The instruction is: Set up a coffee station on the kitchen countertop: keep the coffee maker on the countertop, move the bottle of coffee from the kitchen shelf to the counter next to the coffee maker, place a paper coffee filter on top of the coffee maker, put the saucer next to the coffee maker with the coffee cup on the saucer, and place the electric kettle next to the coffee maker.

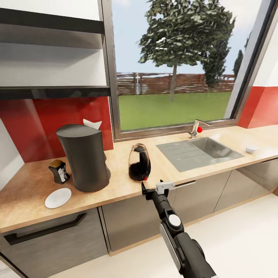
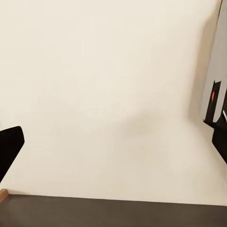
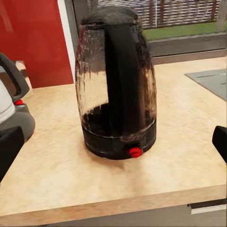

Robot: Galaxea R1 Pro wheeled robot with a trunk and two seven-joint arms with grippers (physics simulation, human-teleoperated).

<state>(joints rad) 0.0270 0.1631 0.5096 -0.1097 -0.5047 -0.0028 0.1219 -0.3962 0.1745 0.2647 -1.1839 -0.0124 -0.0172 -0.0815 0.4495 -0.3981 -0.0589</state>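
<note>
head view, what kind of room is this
A home kitchen, by the look of it: a wood-grain countertop over grey cabinets, an inset steel sink with a tap under the window, and a coffee maker beside an electric kettle.

1. Large window (image 1: 173, 65) behind the worktop, dark frame, shows green lawn, a big tree (image 1: 181, 31) and a brown slatted fence (image 1: 173, 83).
2. Red backsplash (image 1: 50, 123) left of the window, another red panel (image 1: 260, 106) at far right.
3. Steel sink (image 1: 200, 152) set into the worktop at right, drainer ribs on its left half.
4. Faucet (image 1: 197, 129) behind the sink, red knob on it.
5. Grey cabinet fronts (image 1: 162, 210) below, a long black handle (image 1: 44, 231) on the left drawer.
6. Thick upper wall board (image 1: 50, 21) at top left.
7. Pale floor (image 1: 239, 239) at near right; also in left wrist view (image 2: 109, 94).
</note>
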